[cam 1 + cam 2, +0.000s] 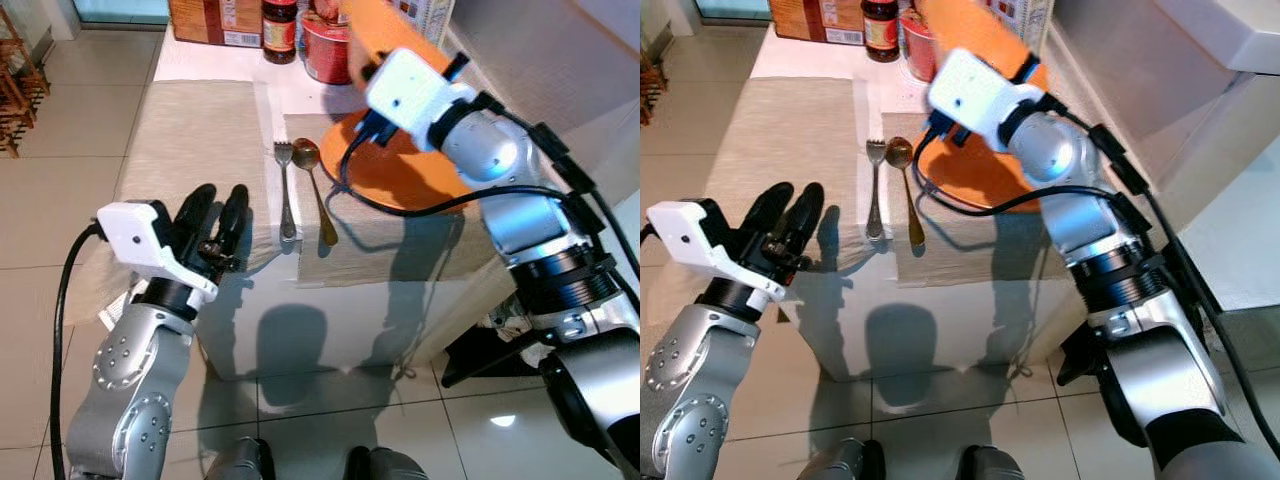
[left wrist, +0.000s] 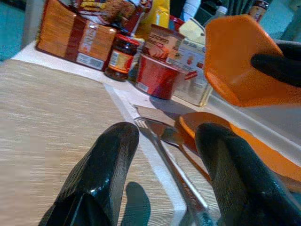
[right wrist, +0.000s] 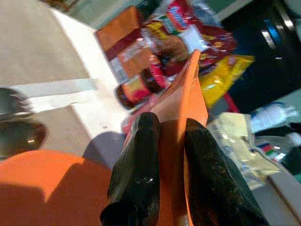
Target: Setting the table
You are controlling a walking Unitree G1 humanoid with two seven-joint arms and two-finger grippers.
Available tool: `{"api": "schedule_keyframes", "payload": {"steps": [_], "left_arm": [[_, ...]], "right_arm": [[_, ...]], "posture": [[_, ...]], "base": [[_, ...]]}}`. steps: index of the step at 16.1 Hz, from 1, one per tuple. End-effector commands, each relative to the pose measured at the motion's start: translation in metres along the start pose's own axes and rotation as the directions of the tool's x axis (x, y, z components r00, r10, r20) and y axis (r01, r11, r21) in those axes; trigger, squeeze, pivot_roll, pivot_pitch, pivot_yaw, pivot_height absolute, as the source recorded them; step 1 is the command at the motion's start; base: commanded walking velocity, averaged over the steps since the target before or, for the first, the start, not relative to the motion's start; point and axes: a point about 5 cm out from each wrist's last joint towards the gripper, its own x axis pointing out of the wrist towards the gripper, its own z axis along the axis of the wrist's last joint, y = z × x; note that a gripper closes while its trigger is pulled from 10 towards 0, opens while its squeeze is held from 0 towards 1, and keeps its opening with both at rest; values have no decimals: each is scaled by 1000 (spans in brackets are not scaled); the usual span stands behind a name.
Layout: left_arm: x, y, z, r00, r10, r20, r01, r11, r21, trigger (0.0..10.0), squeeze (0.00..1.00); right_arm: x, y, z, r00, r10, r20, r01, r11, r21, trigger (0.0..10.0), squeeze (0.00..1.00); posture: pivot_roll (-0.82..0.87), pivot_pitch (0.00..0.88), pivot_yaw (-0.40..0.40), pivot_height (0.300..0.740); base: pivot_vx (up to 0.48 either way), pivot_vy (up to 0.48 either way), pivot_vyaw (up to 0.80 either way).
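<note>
The surface (image 1: 330,300) carried beige placemats (image 1: 195,135), with jars and boxes at its far end. An orange plate (image 1: 400,180) lay on the nearer mat. Above it, the right pincer (image 3: 164,155) was clenched on the rim of an orange bowl (image 2: 240,61). Beside the plate lay a fork (image 1: 285,190) and spoon (image 1: 315,190). The left pincer (image 1: 212,225) hovered released at the surface's near edge.

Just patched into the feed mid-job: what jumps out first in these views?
The right gripper is shut on the rim of an orange bowl, held tilted in the air above an orange plate on the right placemat. Beside the plate lie a fork and spoon. The left gripper hovers open at the table's near edge.
</note>
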Motion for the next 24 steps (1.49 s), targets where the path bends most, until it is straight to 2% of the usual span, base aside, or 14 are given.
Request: {"api": "schedule_keyframes", "payload": {"steps": [1,4,5,8,10,11,13,16,18,21,24], "left_arm": [[-1,-3,3,1000,-6,3,6,1000,13,10000,0],[-1,-2,2,1000,-4,-1,4,1000,12,10000,0],[-1,-3,3,1000,-5,1,5,1000,13,10000,0],[-1,-3,4,1000,-3,4,3,1000,9,10000,0],[-2,-4,4,1000,0,6,0,1000,3,10000,0],[-3,-4,4,1000,1,5,-1,1000,3,10000,0],[-4,-5,4,1000,8,5,-8,1000,5,10000,0],[-9,-3,6,999,32,4,-32,999,10,10000,0],[-11,-4,7,999,35,4,-35,999,8,10000,0],[-17,-8,6,999,47,-13,-47,999,2,10000,0],[-24,-12,6,998,57,-25,-58,998,-9,10000,0]], "right_arm": [[-4,2,-7,999,11,-37,-12,1000,-17,10000,0],[-3,13,2,997,66,39,-65,998,-14,10000,0],[0,14,7,997,62,51,-59,997,-47,0,0],[4,12,17,994,48,97,-35,991,-131,0,0],[7,17,22,988,80,129,-57,984,-171,0,0],[8,25,25,978,122,166,-92,980,-179,10000,0],[8,39,29,955,191,225,-145,967,-208,10000,0],[12,58,44,894,283,346,-231,955,-185,10000,0],[16,64,46,883,303,359,-246,949,-197,10000,0],[33,80,47,869,353,346,-291,931,-219,10000,0],[44,90,58,864,349,364,-272,930,-245,10000,0]], "posture": [[-33,139,-67,740],[-30,137,-68,740],[-26,138,-69,740],[-25,143,-69,740],[-24,147,-73,740],[-24,150,-73,740],[-19,158,-76,740],[-8,176,-78,740],[-6,185,-79,740],[5,217,-81,740],[19,249,-81,740]], "base": [[0,0,0],[0,0,0],[0,0,0],[0,0,0],[0,0,0],[0,0,0],[0,0,0],[0,0,0],[0,0,0],[0,0,0],[0,0,0]]}}
